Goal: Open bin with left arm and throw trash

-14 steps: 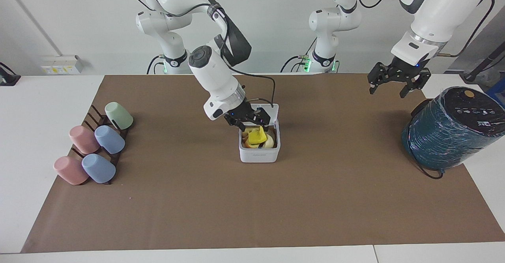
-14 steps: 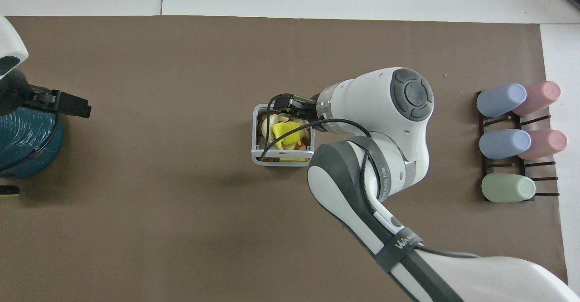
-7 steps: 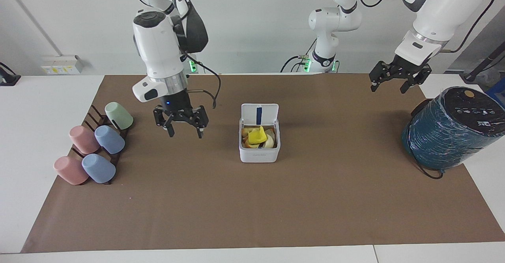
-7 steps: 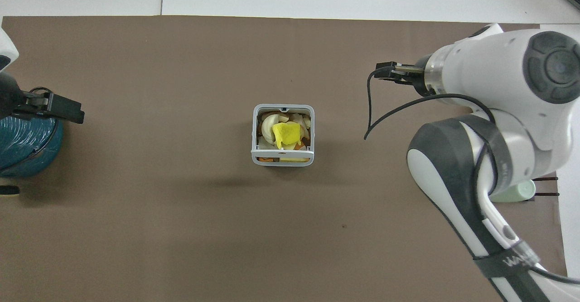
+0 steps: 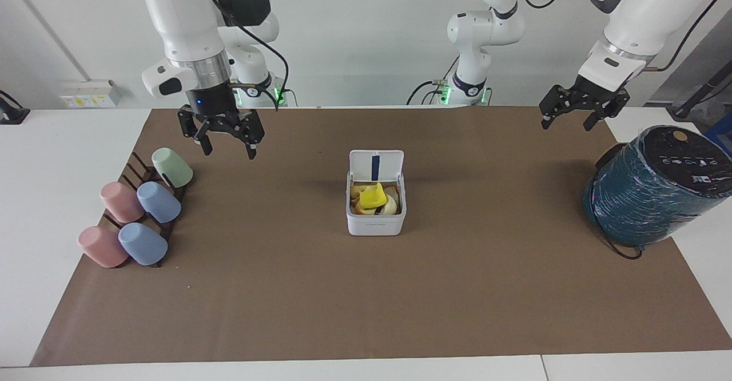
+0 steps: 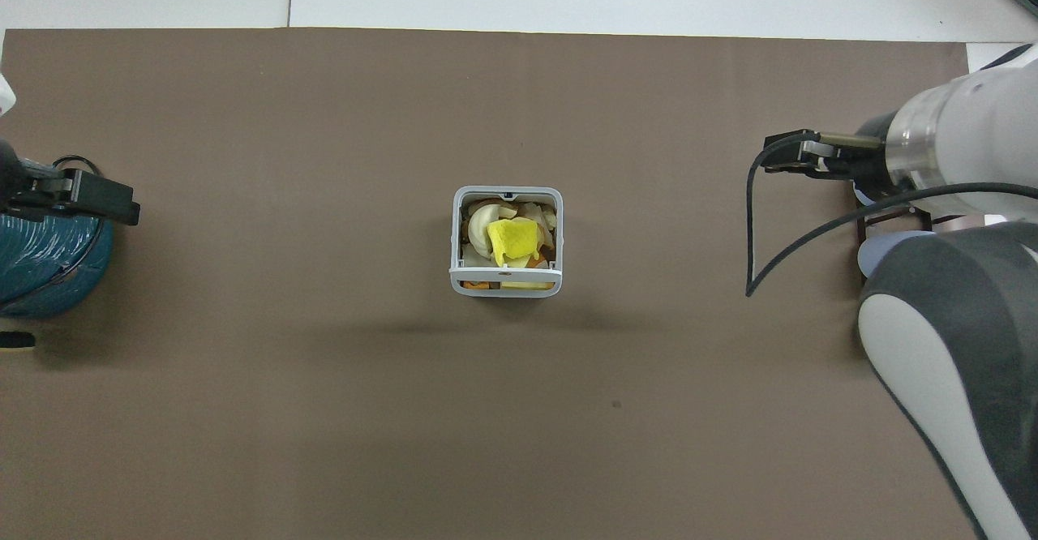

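Bin (image 5: 376, 221) sits mid-table, lid up, trash (image 5: 374, 198) heaped near its rim, both grippers empty with fingers apart, right gripper (image 5: 226, 138) over the mat by the cup rack (image 5: 150, 198), left gripper (image 5: 579, 113) beside the teal cylinder (image 5: 652, 192); if you close the lid, the bright yellow piece may jam it.

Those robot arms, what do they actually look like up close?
Both arms are glossy white jointed tubes with dark grey padded bands and round grey joint caps. Loose black cables run to a silver wrist ring. The right gripper and the left gripper are black two-finger claws; green lights glow at the bases.
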`<state>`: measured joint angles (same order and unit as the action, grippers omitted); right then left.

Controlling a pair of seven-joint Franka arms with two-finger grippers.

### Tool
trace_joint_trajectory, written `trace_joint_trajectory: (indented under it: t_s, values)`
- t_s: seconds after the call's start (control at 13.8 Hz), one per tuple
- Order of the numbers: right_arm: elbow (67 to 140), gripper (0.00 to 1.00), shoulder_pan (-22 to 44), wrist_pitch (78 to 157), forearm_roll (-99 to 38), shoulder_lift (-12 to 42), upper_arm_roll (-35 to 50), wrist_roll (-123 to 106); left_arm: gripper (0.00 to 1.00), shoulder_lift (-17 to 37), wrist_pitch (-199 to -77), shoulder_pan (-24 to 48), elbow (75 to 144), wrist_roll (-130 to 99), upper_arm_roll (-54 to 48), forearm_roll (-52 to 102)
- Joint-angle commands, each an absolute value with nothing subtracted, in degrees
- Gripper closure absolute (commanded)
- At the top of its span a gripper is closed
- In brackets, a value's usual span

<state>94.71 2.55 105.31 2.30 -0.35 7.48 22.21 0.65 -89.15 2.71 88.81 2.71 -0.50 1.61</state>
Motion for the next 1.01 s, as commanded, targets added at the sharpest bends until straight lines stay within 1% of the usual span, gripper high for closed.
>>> trace_joint_trajectory:
  t_s: [0.0,0.14,0.29,0.36,0.51,0.58,0.94]
  values:
    - [92.03,0.00,1.23,98.03,2.37,-2.54,6.95,20.66,0.00,-0.53,-88.42,2.38,89.73,2.11,-0.26,0.44]
    - [91.85,0.00,2.02,93.80,2.37,-4.82,3.19,15.67,0.00,-0.79,-88.42,2.29,90.26,2.11,-0.26,0.44]
    - [91.67,0.00,4.21,90.20,2.46,-5.80,-2.61,8.56,0.00,-0.79,-88.42,1.68,90.18,2.20,-0.26,0.44]
    - [91.32,0.00,3.52,89.13,2.37,-5.71,-3.77,5.48,0.00,-0.79,-88.85,1.41,90.18,2.46,-0.26,0.44]
    - [91.40,0.00,-0.07,88.42,0.20,-5.45,-3.78,2.12,0.00,-0.79,-89.03,1.41,89.91,2.64,-0.26,-0.52]
    - [91.84,0.00,-0.87,88.24,-1.22,-5.54,-3.87,2.11,0.00,-0.70,-89.12,1.49,89.91,2.72,-0.35,-2.18]
    - [92.90,0.00,0.53,87.98,-0.27,-6.07,-4.04,2.29,0.00,-0.70,-89.38,1.67,89.82,2.64,-0.44,-2.29]
